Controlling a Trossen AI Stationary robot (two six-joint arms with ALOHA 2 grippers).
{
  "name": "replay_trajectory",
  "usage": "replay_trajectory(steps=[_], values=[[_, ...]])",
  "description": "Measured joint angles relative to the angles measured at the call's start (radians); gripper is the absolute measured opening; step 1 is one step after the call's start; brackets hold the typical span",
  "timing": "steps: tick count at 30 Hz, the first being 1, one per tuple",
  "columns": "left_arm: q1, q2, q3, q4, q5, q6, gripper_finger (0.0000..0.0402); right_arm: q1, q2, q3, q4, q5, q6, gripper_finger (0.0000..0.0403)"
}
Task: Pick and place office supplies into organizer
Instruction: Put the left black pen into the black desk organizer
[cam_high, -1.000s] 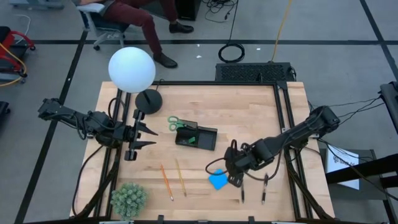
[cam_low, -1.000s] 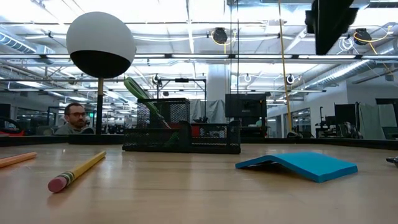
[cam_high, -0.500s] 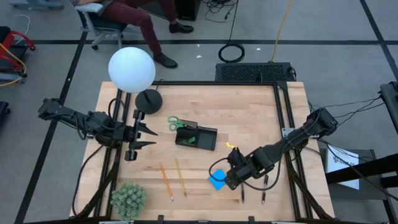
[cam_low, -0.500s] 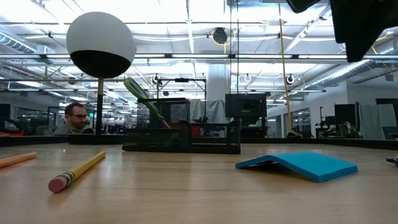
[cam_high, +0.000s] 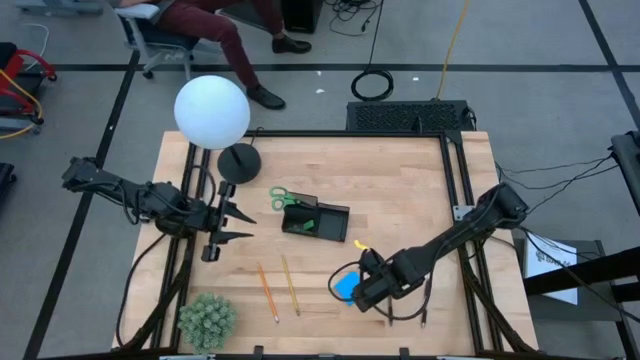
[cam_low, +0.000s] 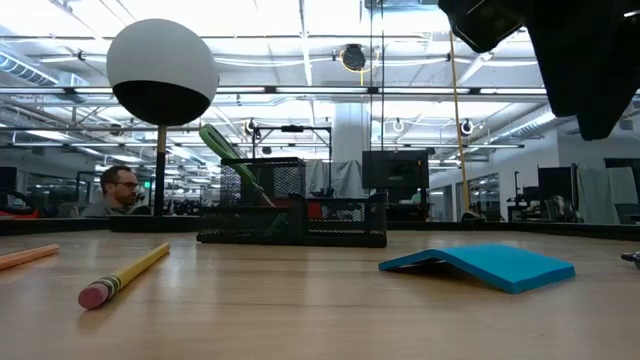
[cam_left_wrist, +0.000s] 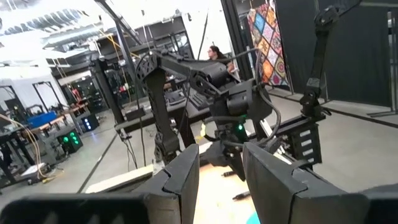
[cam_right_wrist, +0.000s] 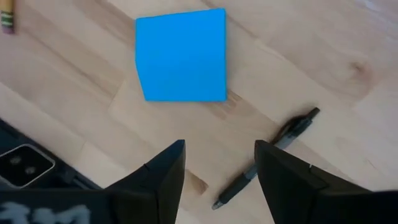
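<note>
The blue square pad (cam_high: 345, 285) (cam_right_wrist: 181, 55) lies on the table near its near edge; in the low view the pad (cam_low: 480, 265) bows up along one side. My right gripper (cam_high: 372, 295) (cam_right_wrist: 219, 180) hangs open above the table, pointing down, between the pad and a dark pen (cam_right_wrist: 267, 158). A second pen (cam_high: 422, 315) lies beside it. Two pencils (cam_high: 267, 292) (cam_high: 290, 285) lie left of the pad. The black organizer (cam_high: 315, 220) (cam_low: 295, 215) holds the green-handled scissors (cam_high: 283, 198) (cam_low: 235, 160), leaning out of its taller section, and a green piece (cam_high: 310, 222). My left gripper (cam_high: 235, 225) (cam_left_wrist: 221, 180) waits open at the left.
A white globe lamp (cam_high: 212, 112) on a round black base (cam_high: 238, 160) stands at the far left. A spiky green plant ball (cam_high: 208, 320) sits at the near left corner. Bare wood lies right of the organizer. A seated person (cam_high: 215, 25) is beyond the far edge.
My right gripper has moved toward the table's near edge and a little left, from beside the pad's far side to over the spot between pad and pens; it looms larger in the low view. Pad, pens and pencils have stayed put.
</note>
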Motion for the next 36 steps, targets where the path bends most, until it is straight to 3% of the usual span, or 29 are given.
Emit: replay_trajectory(steps=[18, 26, 36], values=[[0.0, 0.0, 0.0, -0.065, 0.001, -0.013, 0.0131, 0.001, 0.034, 0.027, -0.162, -0.057, 0.109, 0.0166], [0.0, 0.0, 0.0, -0.064, 0.002, 0.001, 0.0131, 0.016, 0.033, -0.065, -0.1, -0.103, 0.167, 0.0166], [0.0, 0.0, 0.0, -0.059, 0.002, 0.001, 0.0131, 0.019, 0.034, -0.236, 0.176, -0.131, 0.202, 0.0166]])
